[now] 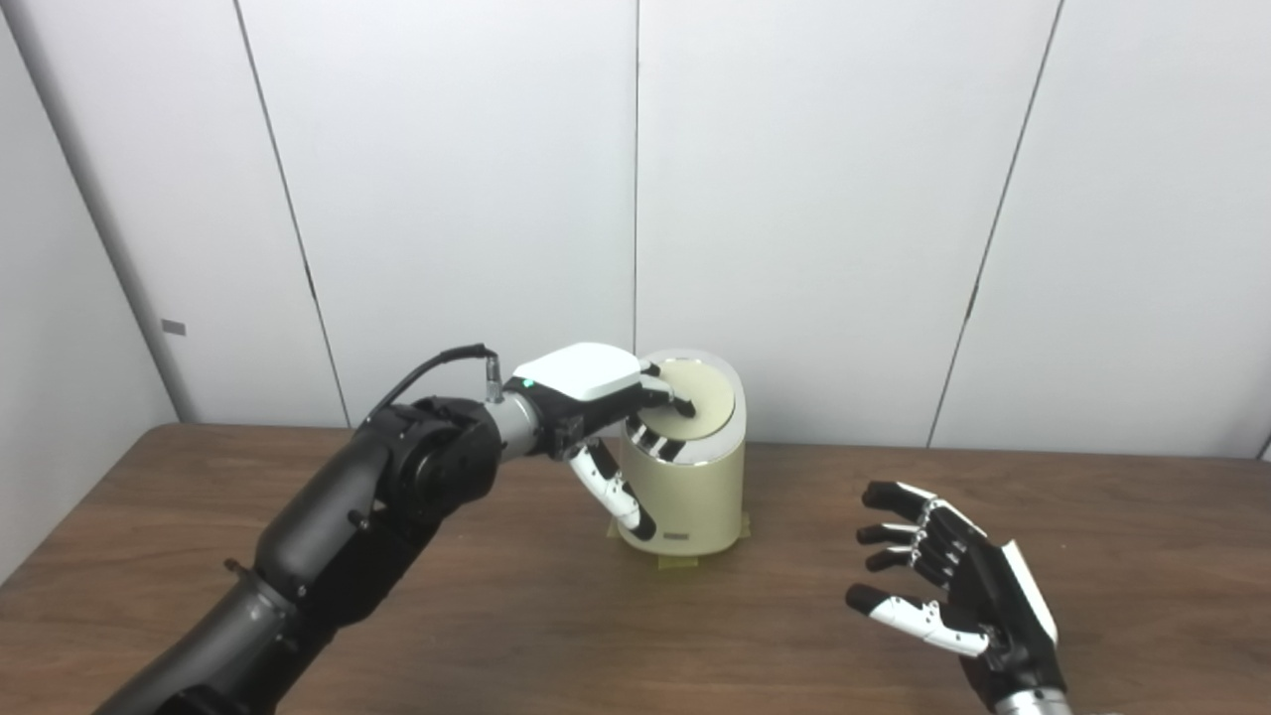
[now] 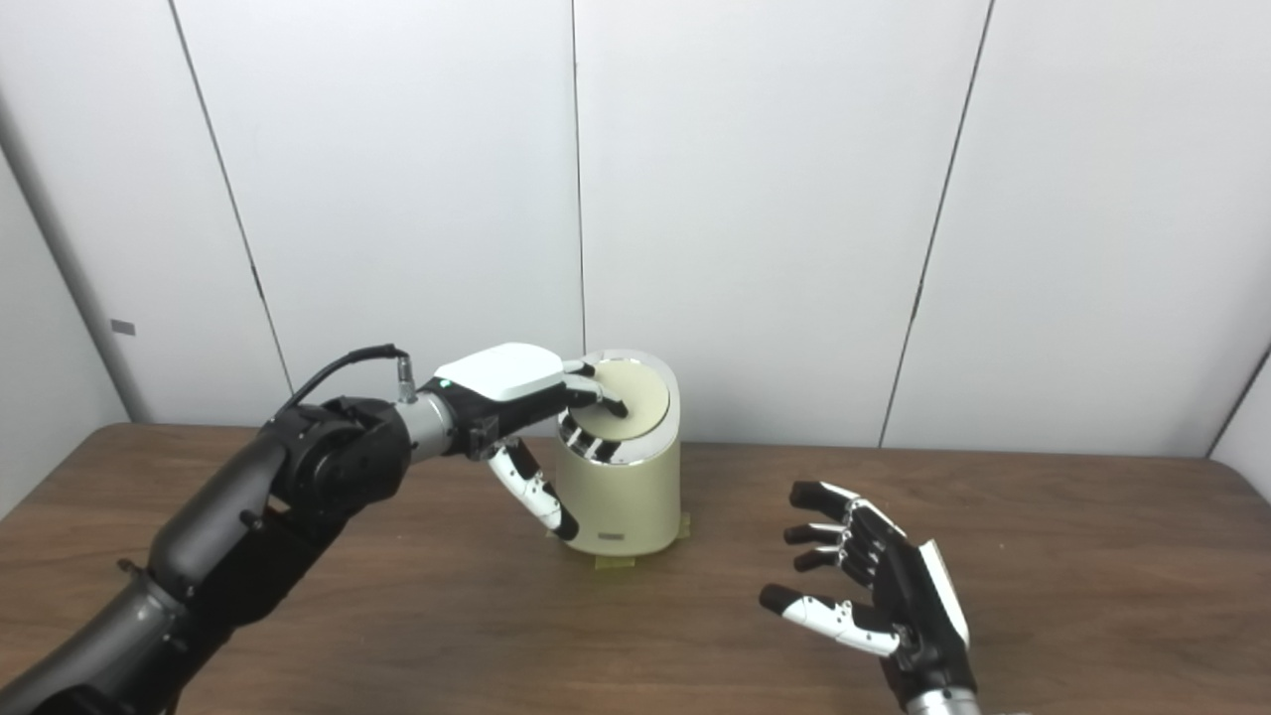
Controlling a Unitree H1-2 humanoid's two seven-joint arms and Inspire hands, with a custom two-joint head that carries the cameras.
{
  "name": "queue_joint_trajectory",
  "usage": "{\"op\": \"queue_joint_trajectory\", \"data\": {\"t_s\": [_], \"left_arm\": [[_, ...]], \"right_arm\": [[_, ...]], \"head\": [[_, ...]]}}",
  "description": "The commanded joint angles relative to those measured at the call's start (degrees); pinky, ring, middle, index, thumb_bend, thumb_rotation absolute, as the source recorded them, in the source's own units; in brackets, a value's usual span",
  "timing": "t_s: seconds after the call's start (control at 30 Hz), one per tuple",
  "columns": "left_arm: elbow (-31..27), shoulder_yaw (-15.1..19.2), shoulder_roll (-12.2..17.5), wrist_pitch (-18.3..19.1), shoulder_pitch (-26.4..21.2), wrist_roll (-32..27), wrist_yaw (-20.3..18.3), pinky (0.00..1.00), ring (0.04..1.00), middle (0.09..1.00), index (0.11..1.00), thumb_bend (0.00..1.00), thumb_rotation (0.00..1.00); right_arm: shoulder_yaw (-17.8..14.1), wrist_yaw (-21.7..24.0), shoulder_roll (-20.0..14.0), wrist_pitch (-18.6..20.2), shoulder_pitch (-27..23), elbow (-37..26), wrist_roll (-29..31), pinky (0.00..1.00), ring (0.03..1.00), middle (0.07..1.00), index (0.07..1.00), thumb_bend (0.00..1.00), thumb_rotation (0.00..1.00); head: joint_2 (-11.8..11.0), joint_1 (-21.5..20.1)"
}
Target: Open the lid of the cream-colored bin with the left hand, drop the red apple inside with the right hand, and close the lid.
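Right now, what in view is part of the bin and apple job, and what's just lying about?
Part of the job:
- cream-colored bin
- its lid, lying flat on top
- left hand, fingers resting on the lid
- right hand, open and empty
No red apple shows in either view.

Just there:
- table
- tape patches under the bin
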Motion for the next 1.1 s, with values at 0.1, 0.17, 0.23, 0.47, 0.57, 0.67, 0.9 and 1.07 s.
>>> {"op": "queue_joint_trajectory", "data": {"t_s": [0.1,0.17,0.23,0.47,0.57,0.67,0.9,1.07], "left_arm": [[-2.31,-3.37,0.44,-1.33,0.93,5.59,-1.54,1.00,1.000,0.913,0.906,1.00,0.37],[-2.68,-4.28,0.43,-2.22,1.54,6.94,-1.45,1.00,1.000,0.909,0.906,1.00,0.37],[-2.94,-4.94,0.39,-2.68,1.90,7.96,-1.82,1.00,1.000,0.909,0.909,1.00,0.38],[-4.53,-4.80,0.37,-3.72,3.04,9.06,-2.40,1.00,1.000,0.886,0.886,1.00,0.37],[-5.07,-3.24,0.30,-3.46,2.96,7.03,-2.17,1.00,1.000,0.891,0.889,1.00,0.38],[-5.81,-0.05,-0.12,-3.18,3.36,4.02,-0.05,1.00,1.000,0.880,0.877,1.00,0.39],[-7.30,13.56,-5.42,0.44,7.44,-8.44,8.57,0.97,0.981,0.899,0.875,0.86,0.30],[-5.43,22.34,-10.29,-3.08,11.80,-11.14,22.34,0.84,0.916,0.927,0.867,0.75,0.25]], "right_arm": [[-0.01,-0.13,-0.46,-1.39,-1.95,-1.67,0.44,0.52,0.648,0.770,0.728,0.79,0.32],[-0.05,-0.23,-0.46,-0.99,-1.81,-2.03,0.31,0.52,0.646,0.768,0.730,0.79,0.32],[-0.04,-0.22,-0.47,-0.69,-1.71,-2.30,0.28,0.53,0.643,0.765,0.731,0.79,0.32],[-0.15,-0.24,-0.60,-0.36,-1.45,-2.75,0.15,0.53,0.644,0.766,0.732,0.78,0.33],[-0.14,-0.25,-0.73,-0.72,-1.51,-2.44,-0.04,0.53,0.644,0.764,0.730,0.78,0.33],[-0.09,-0.24,-0.71,-0.72,-1.48,-2.55,-0.09,0.52,0.638,0.762,0.731,0.79,0.35],[-0.25,-0.59,-0.47,-0.64,-1.48,-2.35,-0.01,0.51,0.639,0.768,0.758,0.80,0.35],[-0.48,-0.29,-0.42,-0.86,-1.37,-1.97,1.15,0.52,0.646,0.780,0.792,0.81,0.34]], "head": [[0.30,-0.06],[0.42,0.01],[0.47,0.08],[0.71,0.22],[0.65,0.26],[0.60,0.28],[0.48,0.20],[0.32,0.11]]}}
